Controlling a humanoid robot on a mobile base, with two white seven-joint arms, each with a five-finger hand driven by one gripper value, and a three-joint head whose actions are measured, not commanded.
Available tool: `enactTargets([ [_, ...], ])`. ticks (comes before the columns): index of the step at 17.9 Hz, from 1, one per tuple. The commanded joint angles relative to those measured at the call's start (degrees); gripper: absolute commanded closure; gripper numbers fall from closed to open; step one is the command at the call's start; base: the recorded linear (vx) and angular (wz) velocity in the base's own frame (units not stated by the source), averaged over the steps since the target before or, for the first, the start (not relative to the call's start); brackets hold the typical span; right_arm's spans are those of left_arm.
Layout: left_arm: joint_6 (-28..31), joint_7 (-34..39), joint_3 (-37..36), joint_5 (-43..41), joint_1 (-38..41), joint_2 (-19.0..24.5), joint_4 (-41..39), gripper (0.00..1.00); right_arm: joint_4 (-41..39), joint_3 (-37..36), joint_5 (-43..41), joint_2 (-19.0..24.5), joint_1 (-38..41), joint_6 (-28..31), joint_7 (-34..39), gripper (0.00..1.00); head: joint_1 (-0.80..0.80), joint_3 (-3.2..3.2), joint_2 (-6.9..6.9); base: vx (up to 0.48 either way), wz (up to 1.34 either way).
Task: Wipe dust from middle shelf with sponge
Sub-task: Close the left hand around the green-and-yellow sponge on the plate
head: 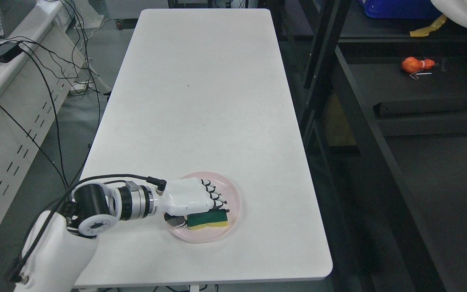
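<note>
A green-and-yellow sponge (209, 221) lies in a pink plate (234, 197) near the front edge of the white table (201, 101). My left hand (199, 214) reaches in from the lower left and lies over the sponge. Its fingers (216, 201) curl across the sponge's top, and the thumb sits at its left end, so the hand is shut on the sponge. The sponge rests on the plate. A black shelf unit (420, 95) stands to the right of the table. My right arm is out of view.
An orange object (416, 64) lies on a dark shelf board at the upper right. Black shelf posts (318, 52) rise beside the table's right edge. A white bench with cables (51, 93) and a laptop runs along the left.
</note>
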Motion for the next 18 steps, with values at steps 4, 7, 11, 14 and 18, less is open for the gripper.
enactTargets([
  [4, -2.86, -1.71, 3.23, 2.51, 1.00, -2.78, 0.74, 0.52, -1.00, -0.04, 0.00, -1.00, 0.00, 0.04, -0.04, 0.00, 0.00, 0.00, 0.00, 0.000, 0.00],
  [7, -3.47, -1.89, 5.60, 4.70, 0.92, -2.87, 0.74, 0.66, -1.00, -0.04, 0.00, -1.00, 0.00, 0.04, -0.04, 0.00, 0.00, 0.00, 0.00, 0.000, 0.00],
  [11, -3.47, -1.80, 10.86, 12.94, 0.65, -3.13, 0.66, 0.88, -1.00, -0.04, 0.00, -1.00, 0.00, 0.04, -0.04, 0.00, 0.00, 0.00, 0.00, 0.000, 0.00],
  [14, -3.47, -1.72, 16.48, 21.38, 0.30, -6.36, 0.74, 0.97, -1.00, -0.04, 0.00, -1.00, 0.00, 0.04, -0.04, 0.00, 0.00, 0.00, 0.00, 0.000, 0.00],
  [18, 5.54, -0.58, 28.61, 32.80, 1.53, -16.37, 1.10, 0.96, -1.00, -0.04, 0.00, -1.00, 0.00, 0.04, -0.04, 0.00, 0.00, 0.00, 0.00, 0.000, 0.00],
])
